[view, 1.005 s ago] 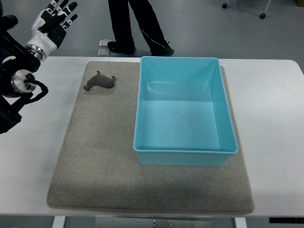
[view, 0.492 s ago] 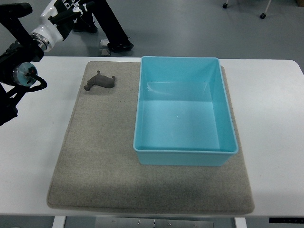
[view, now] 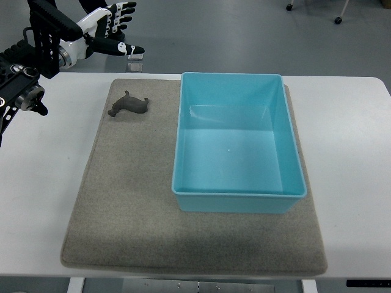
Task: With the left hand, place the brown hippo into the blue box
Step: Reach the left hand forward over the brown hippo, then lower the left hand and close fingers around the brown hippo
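While the left hand (view: pixel 112 27) hung beyond the far edge of the table (view: pixel 36 183), its fingers (view: pixel 125 7) were spread loose and held nothing. Its arm reached in from the left, above the table's far left corner. The hippo (view: pixel 129 105) lay on the mat (view: pixel 122 207), near the mat's far left corner, well apart from the hand and a short way left of the box (view: pixel 237 141). The box sat on the mat too, toward its right side and far edge, with nothing inside it. The mat itself covered the middle of the table.
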